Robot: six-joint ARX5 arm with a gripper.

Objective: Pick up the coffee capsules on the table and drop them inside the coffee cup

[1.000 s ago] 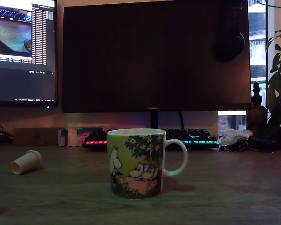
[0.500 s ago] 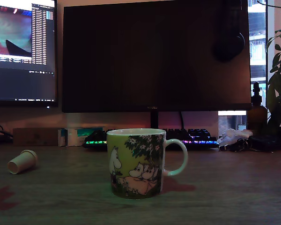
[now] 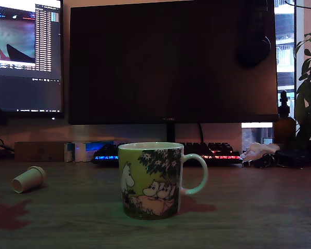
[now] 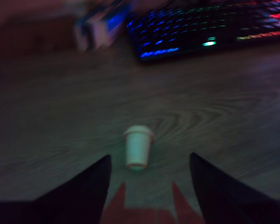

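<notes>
Capsule (image 3: 28,179) lies tipped on its side on the worktop (image 3: 238,207) at the exterior view's left, well apart from the coffee cup (image 3: 151,180) — only a dark bit of the arm shows here, at the left edge. In the wrist view the pincer (image 4: 149,175) is part open, empty, the capsule (image 4: 138,148) just ahead between its tips — likely light, thin-walled and prone to roll; grip across the tapered body.

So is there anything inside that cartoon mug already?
Can't tell. The exterior view sees the coffee cup side-on, so only its rim shows and the inside is hidden. One coffee capsule lies on its side on the table, apart from it.
</notes>
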